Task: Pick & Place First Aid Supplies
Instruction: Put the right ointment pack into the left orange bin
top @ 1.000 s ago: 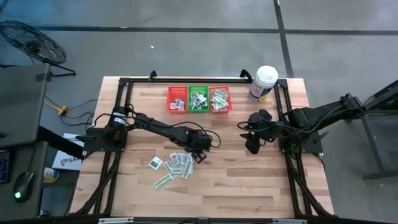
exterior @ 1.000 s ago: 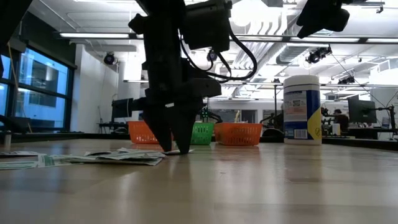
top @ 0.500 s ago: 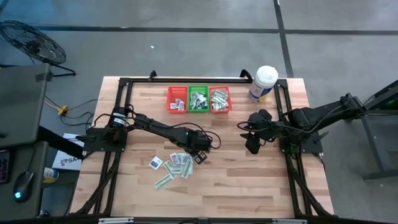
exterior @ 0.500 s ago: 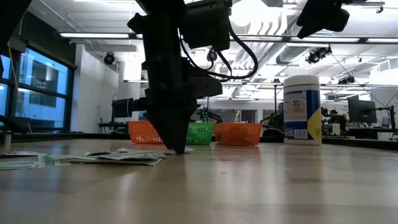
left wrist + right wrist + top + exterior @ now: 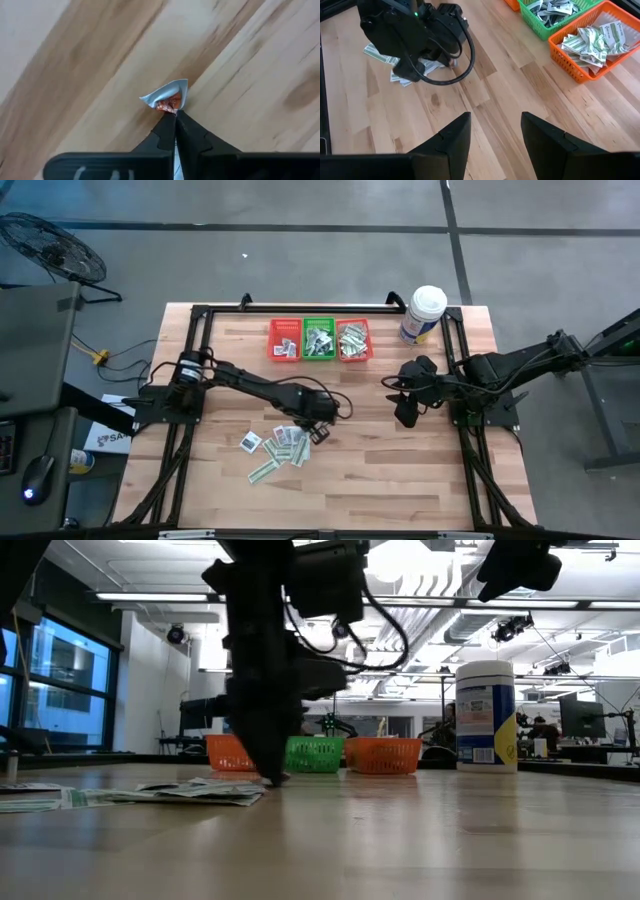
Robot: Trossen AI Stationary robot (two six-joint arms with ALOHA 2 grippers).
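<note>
At the table (image 5: 400, 470) centre, just right of the loose pile of packets (image 5: 280, 448), the left hand (image 5: 318, 430) is down at the surface, fingers pressed together and pinching the corner of one small packet (image 5: 169, 99). The left wrist view shows a silvery, crumpled flap with a reddish patch caught right at the tips; the rest of it is hidden behind the fingers.

The right hand (image 5: 495, 131) waits raised over the right part of the table, fingers spread, holding nothing.

Risks: the grip looks like a thin corner pinch, so the packet could slip or tear free on the lift, or flutter off in transit to the baskets. Being at the pile's edge, a neighbouring packet might drag along. Can't tell from here which kind of packet it is, so a wrong-basket drop is possible.

Containers: three small mesh baskets in a row at the far edge, touching side by side. The left red basket (image 5: 284, 341) holds a few squarish white packets. The green basket (image 5: 319, 340) in the middle has a heap of small packets. The right orange-red basket (image 5: 592, 40) is well filled with green-and-white strips. A white tub (image 5: 423, 314) stands at the far right, well apart from the baskets.
</note>
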